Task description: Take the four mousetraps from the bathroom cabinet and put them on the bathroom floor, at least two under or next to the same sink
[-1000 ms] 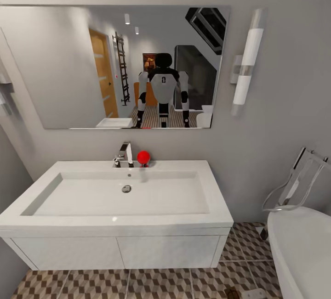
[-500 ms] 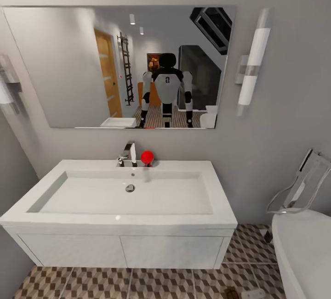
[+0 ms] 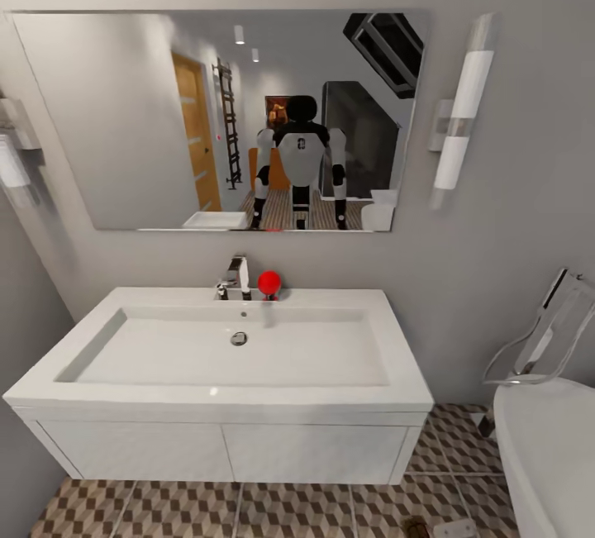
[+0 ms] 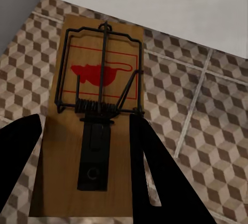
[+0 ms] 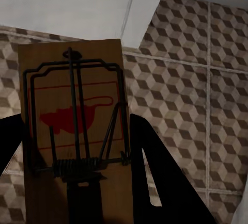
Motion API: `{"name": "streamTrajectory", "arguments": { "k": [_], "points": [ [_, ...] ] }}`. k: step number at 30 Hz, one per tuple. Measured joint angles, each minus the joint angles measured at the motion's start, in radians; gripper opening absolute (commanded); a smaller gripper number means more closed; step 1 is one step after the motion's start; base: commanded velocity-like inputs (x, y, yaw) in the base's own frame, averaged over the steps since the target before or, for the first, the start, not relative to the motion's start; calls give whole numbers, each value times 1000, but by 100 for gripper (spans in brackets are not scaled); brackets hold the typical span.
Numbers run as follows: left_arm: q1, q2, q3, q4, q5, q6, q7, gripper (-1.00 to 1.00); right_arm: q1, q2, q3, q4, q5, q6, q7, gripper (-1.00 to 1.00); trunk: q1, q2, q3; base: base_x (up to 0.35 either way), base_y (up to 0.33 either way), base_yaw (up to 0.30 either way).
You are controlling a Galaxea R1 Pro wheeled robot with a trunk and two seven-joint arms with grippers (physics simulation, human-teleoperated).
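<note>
Between the dark fingers of the left end effector (image 4: 85, 162), seen from the left wrist, lies a mousetrap (image 4: 95, 115), a tan wooden board with black wire, a coil spring and a red mouse silhouette inside a thin red frame; no lettering is readable on it. The fingers sit against its two long edges, clamped on it, above the bathroom floor (image 4: 206, 115) with its cube-pattern tiles. From the right wrist, the right end effector (image 5: 72, 182) grips a second mousetrap (image 5: 75, 126) the same way, with the same red mouse mark and no legible words, over the tiled floor beside a white panel.

From the head camera, the bathroom sink (image 3: 227, 348) stands straight ahead on its white two-door vanity, a chrome faucet (image 3: 237, 278) and a red ball (image 3: 268, 282) at its back edge. A mirror (image 3: 124, 125) above it reflects the robot, whose chest bears a mark like a "0". A white bathtub (image 3: 545, 447) sits at the right, and a small pale flat thing (image 3: 454, 528), too small to identify, lies on the floor near it.
</note>
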Motion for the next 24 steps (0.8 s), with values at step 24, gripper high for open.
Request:
{"name": "streamTrajectory", "arguments": {
  "k": [24],
  "points": [
    [0,0,0,0,0,0,0,-100,0,0,-1,0,0,0,0,-100,0,0,0,0,75,0]
  ]
}}
